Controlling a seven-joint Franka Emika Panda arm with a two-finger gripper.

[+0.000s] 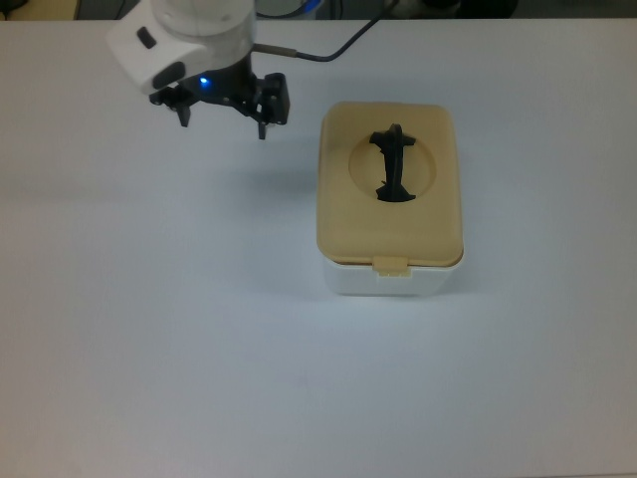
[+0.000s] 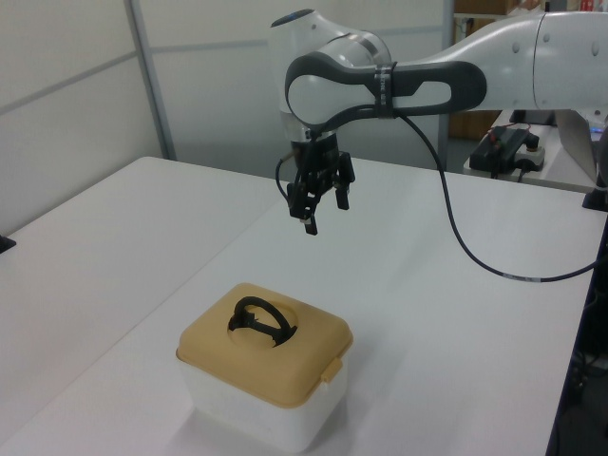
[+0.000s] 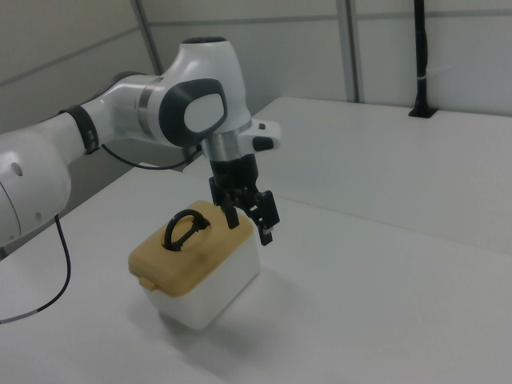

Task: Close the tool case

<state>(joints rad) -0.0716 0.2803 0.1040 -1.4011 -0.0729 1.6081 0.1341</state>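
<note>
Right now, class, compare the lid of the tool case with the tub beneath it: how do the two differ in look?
The lid is tan; the tub is white. The lid carries a black handle in a round recess and a small latch tab; the tub's visible walls are plain. In the left view the lid is shallow and the tub deeper. Both share a rounded rectangular outline, and the lid sits on the tub.
</note>
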